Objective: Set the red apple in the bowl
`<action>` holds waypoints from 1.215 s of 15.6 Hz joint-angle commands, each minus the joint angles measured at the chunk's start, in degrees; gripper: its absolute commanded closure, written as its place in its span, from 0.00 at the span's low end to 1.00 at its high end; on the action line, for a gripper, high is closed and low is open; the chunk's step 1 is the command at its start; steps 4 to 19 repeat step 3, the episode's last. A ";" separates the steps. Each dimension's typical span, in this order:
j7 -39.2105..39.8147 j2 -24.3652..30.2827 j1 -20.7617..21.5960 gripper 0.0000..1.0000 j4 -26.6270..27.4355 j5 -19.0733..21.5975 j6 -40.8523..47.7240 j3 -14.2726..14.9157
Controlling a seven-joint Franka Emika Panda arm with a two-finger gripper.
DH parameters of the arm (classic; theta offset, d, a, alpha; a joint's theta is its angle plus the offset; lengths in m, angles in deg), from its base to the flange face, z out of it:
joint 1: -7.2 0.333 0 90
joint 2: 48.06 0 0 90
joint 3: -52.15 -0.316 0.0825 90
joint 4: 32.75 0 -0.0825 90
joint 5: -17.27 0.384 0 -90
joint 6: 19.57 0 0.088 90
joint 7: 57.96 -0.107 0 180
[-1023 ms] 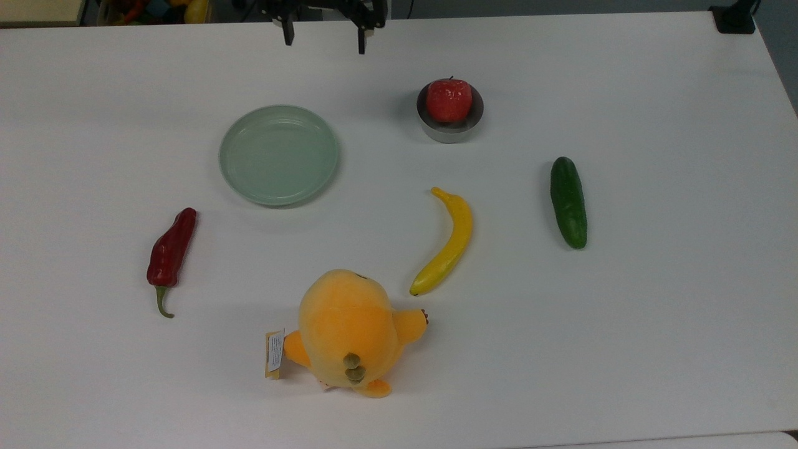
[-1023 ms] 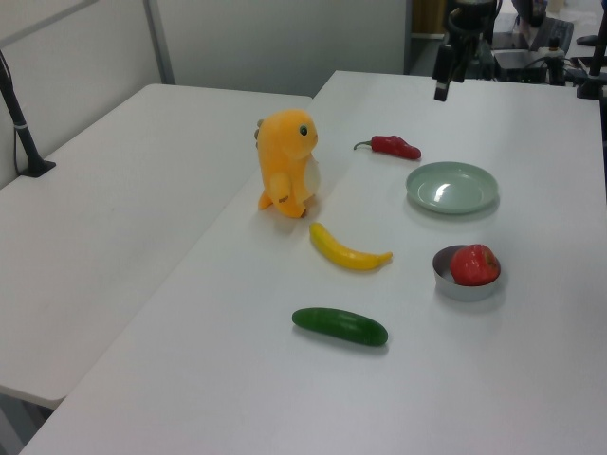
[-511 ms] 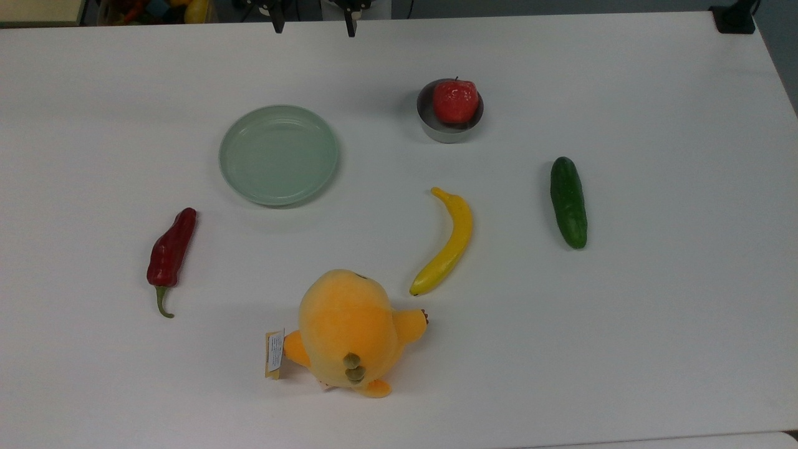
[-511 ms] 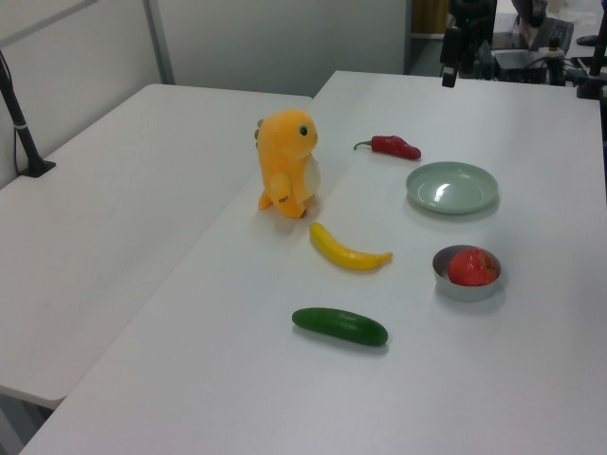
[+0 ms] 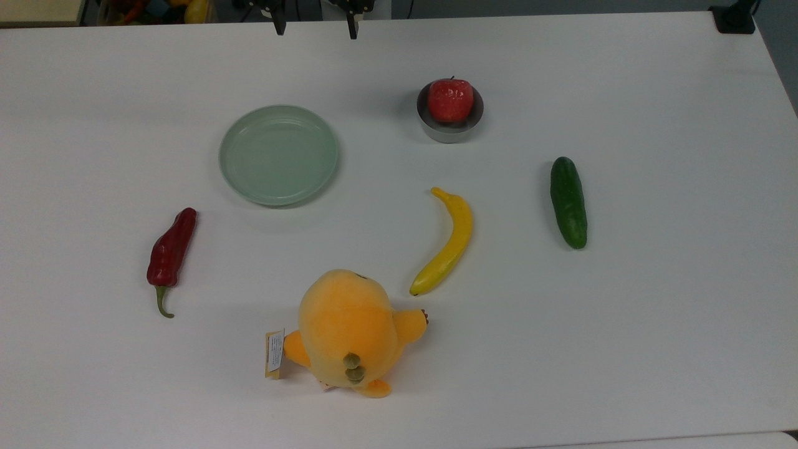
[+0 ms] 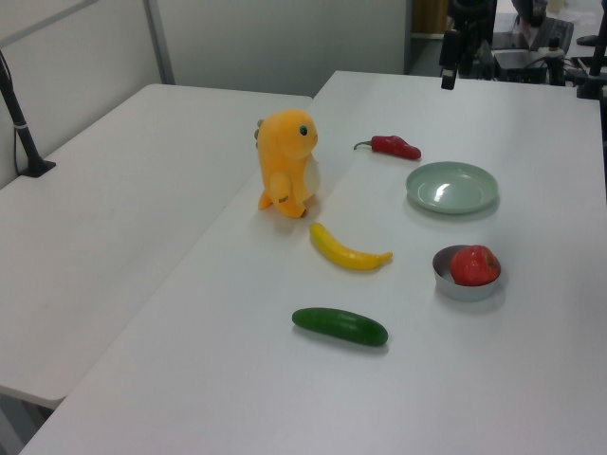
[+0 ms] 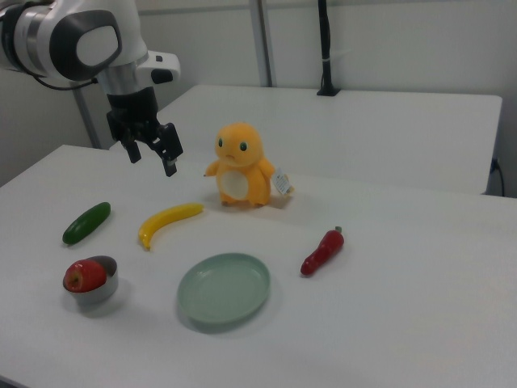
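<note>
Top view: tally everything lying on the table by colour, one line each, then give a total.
Red: 2, the red apple and the chili pepper
Yellow: 1, the banana
Orange: 1, the plush toy
Dark green: 1, the cucumber
Pale green: 1, the plate
Grey: 1, the bowl
Total: 7

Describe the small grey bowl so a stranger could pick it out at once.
On the white table, look past the yellow banana toward the top view's far edge, right of the shallow pale-green plate. There stands the small round grey metal bowl with straight sides. It alone holds something: a glossy red apple.
</note>
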 commanded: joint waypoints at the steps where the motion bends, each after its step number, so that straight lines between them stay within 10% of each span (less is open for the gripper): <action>1: 0.95 -0.07 0.28 0.00 -1.13 -2.28 1.46 -0.31; 19: 0.95 -0.07 0.28 0.00 -1.04 -3.42 1.55 -0.75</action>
